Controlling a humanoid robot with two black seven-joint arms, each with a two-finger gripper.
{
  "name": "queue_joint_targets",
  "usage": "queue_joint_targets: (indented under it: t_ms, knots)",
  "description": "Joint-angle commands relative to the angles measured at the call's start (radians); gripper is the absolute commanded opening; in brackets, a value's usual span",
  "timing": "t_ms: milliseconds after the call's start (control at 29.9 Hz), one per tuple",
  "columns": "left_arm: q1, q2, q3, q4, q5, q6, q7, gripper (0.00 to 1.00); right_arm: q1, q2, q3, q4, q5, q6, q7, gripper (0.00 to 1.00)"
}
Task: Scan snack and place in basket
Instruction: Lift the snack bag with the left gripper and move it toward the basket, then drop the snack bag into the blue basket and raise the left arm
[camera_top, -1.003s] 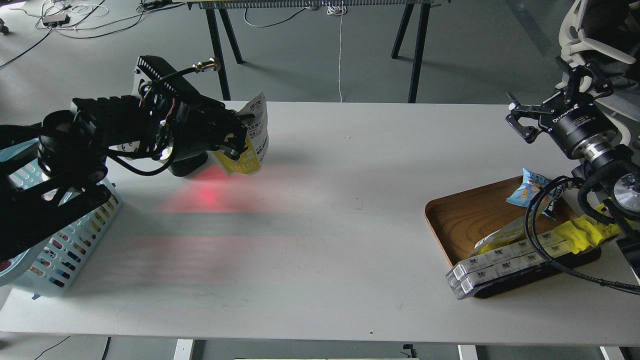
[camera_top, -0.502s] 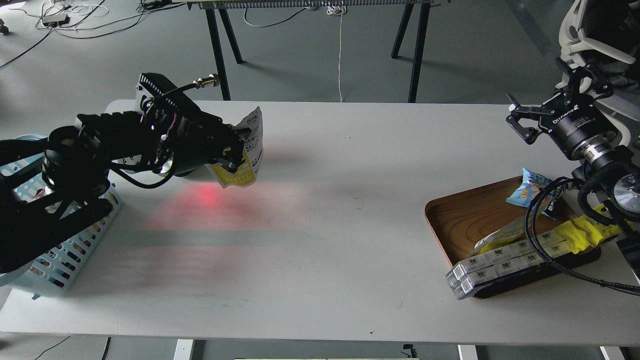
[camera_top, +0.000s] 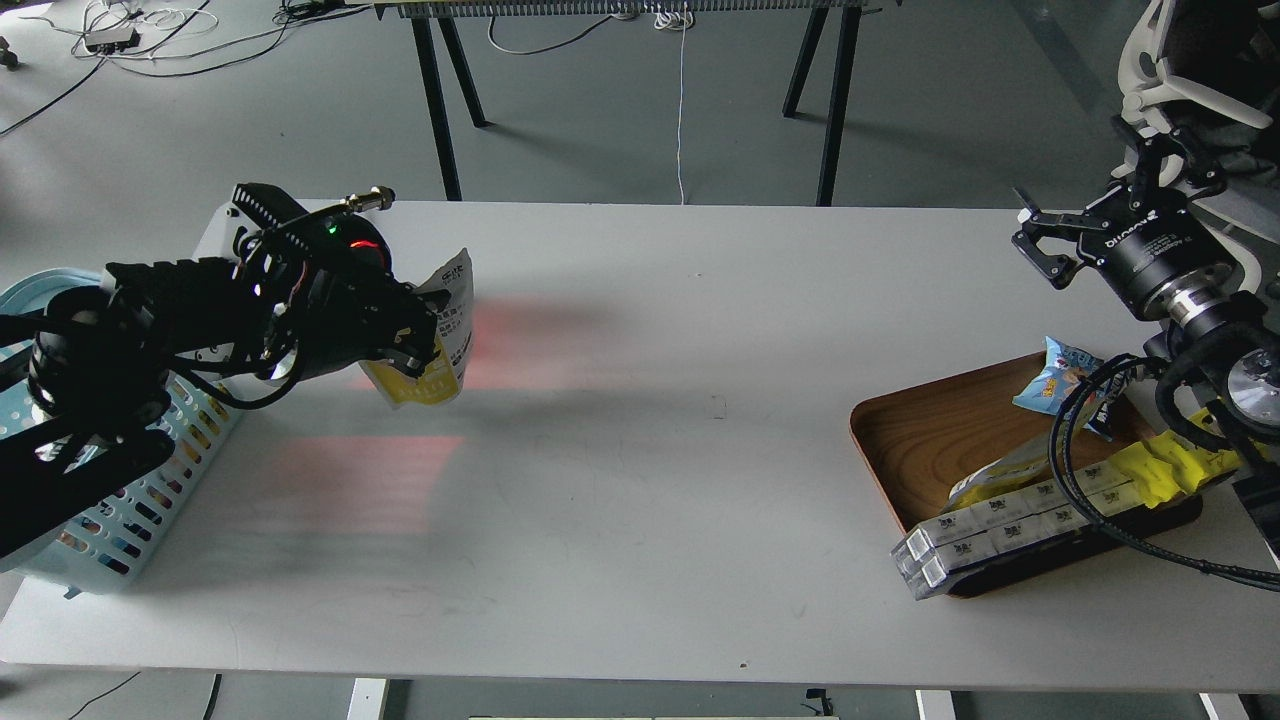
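**A:** Where was the snack (camera_top: 440, 335) at that point?

**B:** Held off the table (camera_top: 640, 480) in the left gripper (camera_top: 415, 345), which was clamped on the pouch's lower yellow part, so the white printed end stuck up and to the right. It hung just beside the basket (camera_top: 120, 500), not over it; the basket's rim sat further left, mostly hidden under the arm.

**A:** What worried you?

**B:** The hold, first. Only a corner of a thin foil pouch looked pinched (I couldn't see how much of it the fingers covered), so I judged a quick swing to the left could let it slide or peel out and fall on the table short of the basket.

**A:** And the basket itself?

**B:** The arm lay low across it. If the gripper went sideways without rising, the pouch or the wrist might catch the thick rim and shove the light plastic basket toward the table's left edge. Letting go too soon would drop the pouch against the slotted side.

**A:** The scan?

**B:** A red glow lay on the table near the pouch, but I couldn't tell whether it had read anything.

**A:** The other arm?

**B:** The right gripper (camera_top: 1040, 240) hung spread and empty beyond the wooden tray (camera_top: 930, 430), well apart, so no risk there.
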Motion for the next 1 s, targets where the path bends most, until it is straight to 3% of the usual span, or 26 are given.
queue_joint_targets:
  t_ms: [0, 435, 736, 903, 970]
  knots:
    - [0.011, 0.003, -0.001, -0.005, 0.0, 0.0, 0.0, 0.0, -0.001, 0.001, -0.001, 0.002, 0.0, 0.0, 0.0, 0.97]
    - [0.007, -0.068, -0.031, -0.017, -0.002, 0.0, 0.001, 0.0, 0.001, 0.0, 0.0, 0.002, 0.0, 0.002, 0.0, 0.97]
    - [0.002, 0.056, -0.174, -0.032, -0.081, 0.0, -0.022, 0.0, -0.001, 0.0, 0.0, 0.002, 0.0, 0.0, 0.0, 0.97]
    - [-0.005, 0.2, -0.312, -0.031, -0.16, 0.0, -0.086, 0.0, -0.001, 0.001, -0.001, 0.002, 0.0, 0.0, 0.0, 0.97]
    - [-0.005, 0.262, -0.343, -0.031, -0.164, 0.0, -0.13, 0.0, -0.001, 0.001, -0.001, 0.002, 0.0, 0.0, 0.0, 0.97]
